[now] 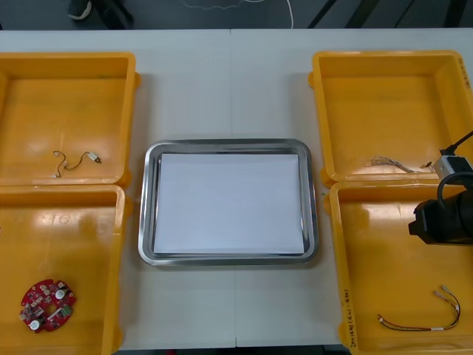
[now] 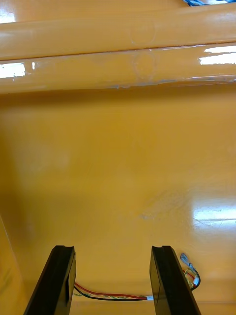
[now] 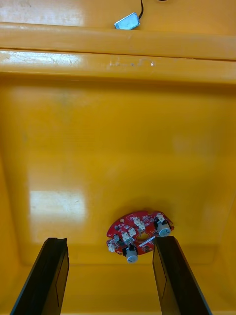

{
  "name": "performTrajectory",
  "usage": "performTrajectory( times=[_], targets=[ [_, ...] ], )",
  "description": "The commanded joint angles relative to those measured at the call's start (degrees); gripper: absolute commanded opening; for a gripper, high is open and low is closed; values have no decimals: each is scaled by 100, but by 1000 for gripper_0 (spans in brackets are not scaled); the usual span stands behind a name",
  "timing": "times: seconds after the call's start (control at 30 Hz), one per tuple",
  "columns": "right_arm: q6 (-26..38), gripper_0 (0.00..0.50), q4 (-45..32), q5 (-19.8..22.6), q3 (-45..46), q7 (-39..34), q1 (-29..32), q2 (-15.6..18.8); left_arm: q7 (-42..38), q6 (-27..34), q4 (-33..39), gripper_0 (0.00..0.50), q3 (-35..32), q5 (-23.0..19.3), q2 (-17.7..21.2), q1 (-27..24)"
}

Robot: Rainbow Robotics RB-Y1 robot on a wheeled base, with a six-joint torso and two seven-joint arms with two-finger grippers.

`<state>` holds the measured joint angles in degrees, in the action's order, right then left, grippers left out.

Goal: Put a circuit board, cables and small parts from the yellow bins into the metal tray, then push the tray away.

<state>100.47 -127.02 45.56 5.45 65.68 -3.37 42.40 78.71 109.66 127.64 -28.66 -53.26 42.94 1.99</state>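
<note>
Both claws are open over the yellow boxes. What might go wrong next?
The left gripper is open, but the circuit board is not under it, so if it goes straight down it might close on nothing. The right gripper is open over bare floor beside a thin red and yellow cable lying flat; it may slip out.

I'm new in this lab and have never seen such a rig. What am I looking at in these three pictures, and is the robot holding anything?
It is a two-armed robot with black two-finger grippers. The front view looks down at a table holding a metal tray, white inside, between four yellow bins. The other two pictures come from cameras on the wrists. The left gripper hangs open over bare floor beside the red circuit board in the near left bin. The right gripper hangs open over bare floor beside a thin cable in the near right bin. Nothing is held.
</note>
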Motion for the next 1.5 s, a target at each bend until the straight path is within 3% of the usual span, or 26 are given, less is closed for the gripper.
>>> performTrajectory(
  times=[0.03,1.5],
  targets=[
    [16,440,-42,-47,114,-20,82,172,-5,34,173,500,-113,-44,241,135],
    [16,440,-42,-47,114,-20,82,172,-5,34,173,500,-113,-44,241,135]
  ],
)
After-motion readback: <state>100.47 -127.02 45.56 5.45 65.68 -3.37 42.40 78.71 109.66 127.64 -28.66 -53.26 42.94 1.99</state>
